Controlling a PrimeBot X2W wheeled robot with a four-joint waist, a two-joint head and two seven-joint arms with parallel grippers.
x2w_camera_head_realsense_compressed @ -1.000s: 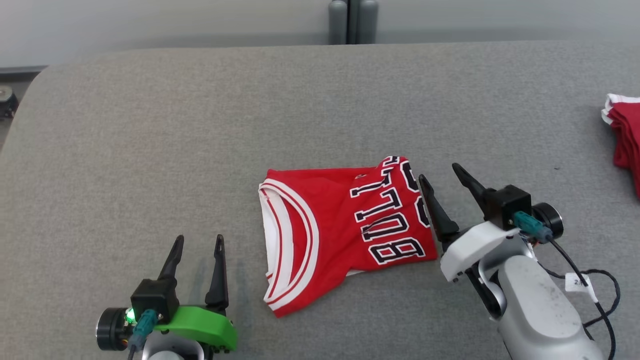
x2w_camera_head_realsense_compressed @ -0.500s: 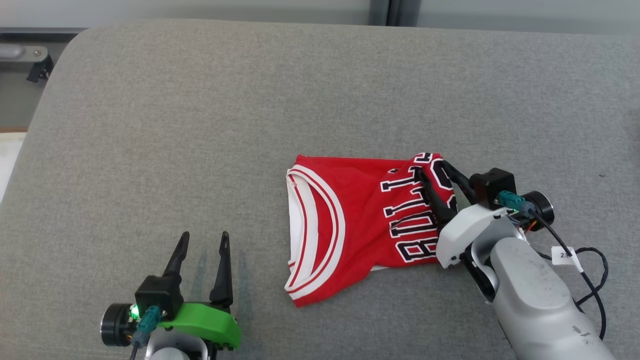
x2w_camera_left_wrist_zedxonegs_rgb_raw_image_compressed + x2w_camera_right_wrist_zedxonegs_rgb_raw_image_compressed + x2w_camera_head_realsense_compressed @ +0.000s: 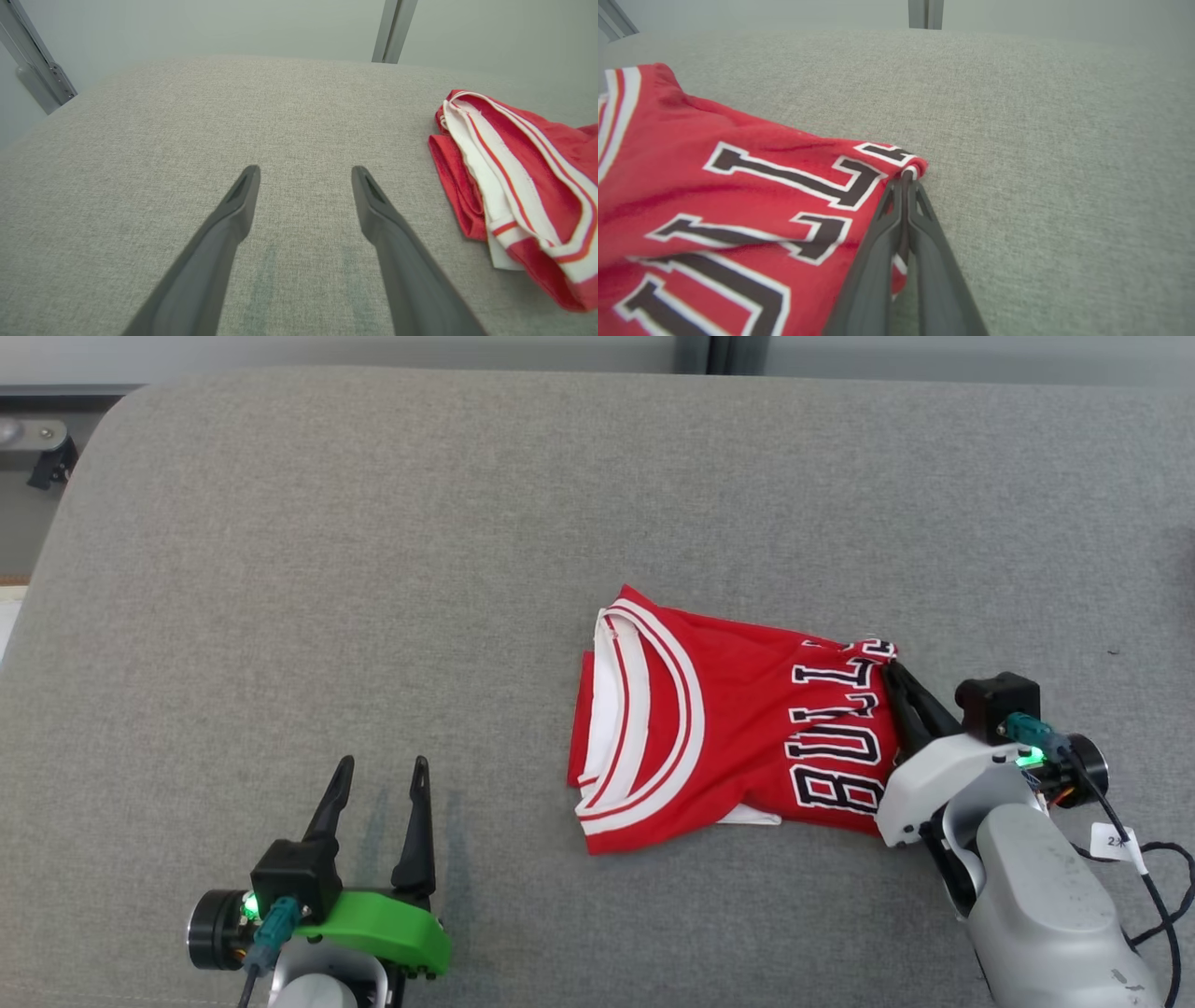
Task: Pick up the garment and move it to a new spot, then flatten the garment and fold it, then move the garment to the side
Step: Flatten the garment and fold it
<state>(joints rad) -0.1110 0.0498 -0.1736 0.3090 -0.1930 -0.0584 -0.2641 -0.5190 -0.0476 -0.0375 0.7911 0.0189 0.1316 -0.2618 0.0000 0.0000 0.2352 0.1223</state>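
left tool (image 3: 383,763): lower left of the head view, nearest the robot. Fingers spread wide apart, nothing between them; released. In its wrist view (image 3: 306,172) the tips hang over bare grey cloth.
green bracket (image 3: 383,929): on the left wrist, behind the fingers.
cable (image 3: 1153,896): black, looping off the right wrist, with a white tag (image 3: 1116,840) on it.
right tool (image 3: 887,663): lower right, fingers pointing up and left. Clenched; fingers pressed together on the far right corner of the garment. The wrist view (image 3: 906,179) shows a red and white fold pinched at the very tips.
garment (image 3: 728,719): red jersey, folded. Lies on the bench right of centre, well apart from the left tool. Cloth creased towards the pinched corner.
lettering (image 3: 784,172): black block letters edged in white, on the half nearest the right tool.
white-striped trim (image 3: 495,154): curved band on the garment's left end, facing the left tool.
bench (image 3: 373,523): grey fabric top, rounded far left corner.
grey post (image 3: 705,353): upright, behind the bench's far edge.
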